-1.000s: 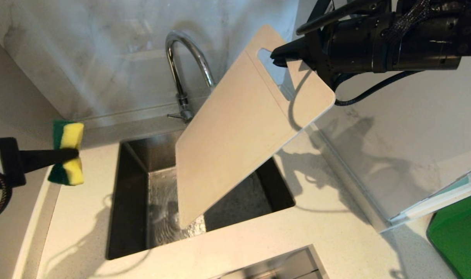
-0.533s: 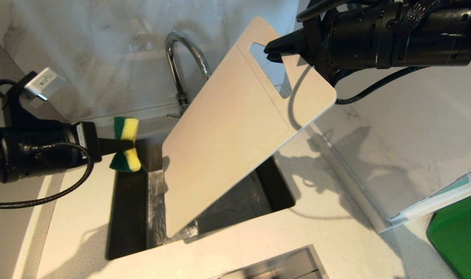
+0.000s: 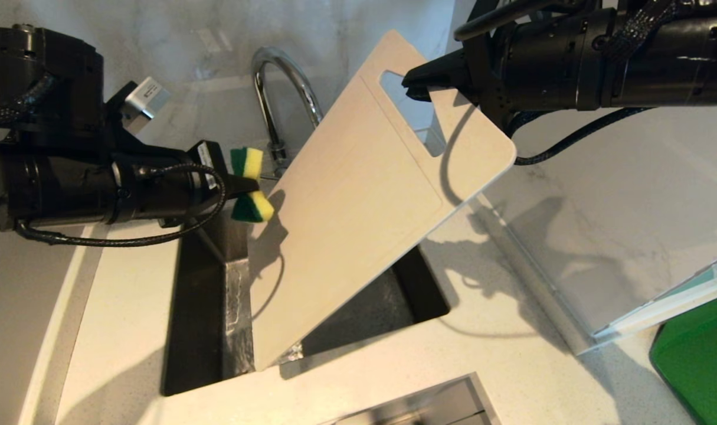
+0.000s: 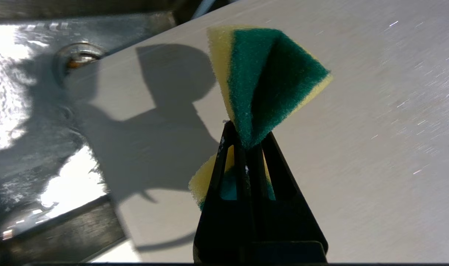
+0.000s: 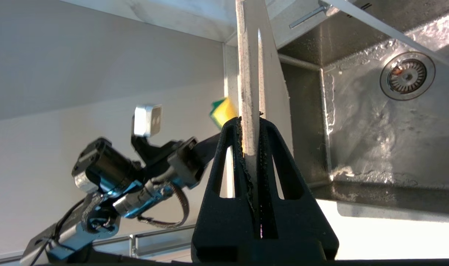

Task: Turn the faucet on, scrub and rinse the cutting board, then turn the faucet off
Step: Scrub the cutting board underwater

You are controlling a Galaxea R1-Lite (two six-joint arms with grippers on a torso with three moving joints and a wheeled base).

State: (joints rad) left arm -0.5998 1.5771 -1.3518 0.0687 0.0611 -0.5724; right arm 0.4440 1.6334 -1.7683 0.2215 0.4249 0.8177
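Your right gripper [image 3: 420,88] has its jaws clamped tight on the handle end of the large off-white plastic cutting board [image 3: 346,212], gripping the strip just beside the slanted handle cutout. In the right wrist view the board [image 5: 251,74] runs edge-on between those jaws. You hold it tilted, its long axis running from the raised handle end at the sink's back right down to the low corner at the sink's front edge, with the broad face turned toward your left arm.

Your left gripper [image 3: 253,188] has its jaws squeezed nearly shut on the middle of a yellow-and-green scrubbing sponge [image 3: 249,183], which bulges out on both sides of them. The sponge sits at the board's upper left edge; whether it touches you cannot tell.

Behind the board stands the tall chrome gooseneck faucet [image 3: 275,88], at the back edge of the dark steel sink [image 3: 196,307] sunk into the white surface [image 3: 511,366]. The sink floor looks wet and glistening, with a round drain [image 5: 407,75].
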